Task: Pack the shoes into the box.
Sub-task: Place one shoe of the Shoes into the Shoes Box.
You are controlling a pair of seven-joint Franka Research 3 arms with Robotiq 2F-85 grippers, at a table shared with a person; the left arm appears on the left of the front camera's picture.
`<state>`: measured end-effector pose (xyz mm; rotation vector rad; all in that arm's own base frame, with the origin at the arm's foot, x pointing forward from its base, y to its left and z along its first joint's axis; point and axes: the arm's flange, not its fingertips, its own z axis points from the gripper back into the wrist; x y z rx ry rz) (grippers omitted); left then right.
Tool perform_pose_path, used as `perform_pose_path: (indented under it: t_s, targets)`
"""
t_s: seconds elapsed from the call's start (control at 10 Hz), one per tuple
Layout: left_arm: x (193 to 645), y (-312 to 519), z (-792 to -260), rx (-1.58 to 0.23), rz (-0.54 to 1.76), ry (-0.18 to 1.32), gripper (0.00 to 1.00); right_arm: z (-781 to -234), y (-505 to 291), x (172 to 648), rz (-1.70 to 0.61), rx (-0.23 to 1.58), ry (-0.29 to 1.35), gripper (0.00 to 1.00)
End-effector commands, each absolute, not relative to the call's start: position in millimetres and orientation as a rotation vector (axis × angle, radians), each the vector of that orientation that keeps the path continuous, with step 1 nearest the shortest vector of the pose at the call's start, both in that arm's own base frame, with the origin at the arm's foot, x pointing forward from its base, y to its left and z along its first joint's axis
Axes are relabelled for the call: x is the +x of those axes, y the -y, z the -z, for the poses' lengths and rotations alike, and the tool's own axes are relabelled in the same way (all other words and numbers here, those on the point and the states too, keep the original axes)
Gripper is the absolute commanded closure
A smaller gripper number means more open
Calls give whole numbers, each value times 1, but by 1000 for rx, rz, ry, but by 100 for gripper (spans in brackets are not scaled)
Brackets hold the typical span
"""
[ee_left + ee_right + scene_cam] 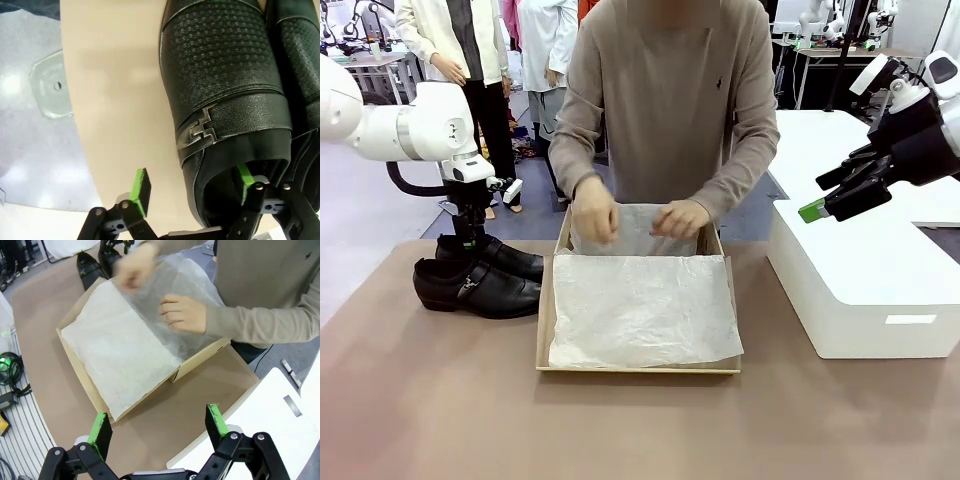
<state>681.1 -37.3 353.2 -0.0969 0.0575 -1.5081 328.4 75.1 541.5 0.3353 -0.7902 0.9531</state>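
Note:
Two glossy black shoes lie side by side left of the box, toes toward it: the far shoe (505, 257) and the near shoe (480, 290). My left gripper (470, 238) reaches down at the far shoe's heel. In the left wrist view its jaws (192, 187) stand open astride that shoe (220, 75)'s buckle-side wall, one finger inside the opening and one outside. The tan box (546, 315) (80, 367) sits mid-table, lined with white tissue. My right gripper (817, 205) (159, 427) hangs open and empty, raised at the right.
A person at the far side holds the tissue paper at the box's far end with both hands (595, 210) (182, 312). A large white block (860, 290) stands right of the box. The table's far edge runs close behind the shoes.

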Motion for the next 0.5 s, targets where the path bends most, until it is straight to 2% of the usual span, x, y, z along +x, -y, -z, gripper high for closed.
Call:
perform_pose_path:
  t_s: [0.0, 0.1, 0.2, 0.4]
  targets:
    - [688, 35, -357, -105, 1517, -67, 66, -541, -75, 329, -955, 349, 797, 0]
    - [688, 35, -357, -105, 1518, -67, 85, -541, -75, 329, -955, 349, 797, 0]
    - [687, 34, -358, -104, 1518, -67, 100, -541, -75, 329, -955, 349, 797, 0]
    - [686, 34, -359, -102, 1521, -67, 100, -541, -75, 329, -955, 349, 797, 0]
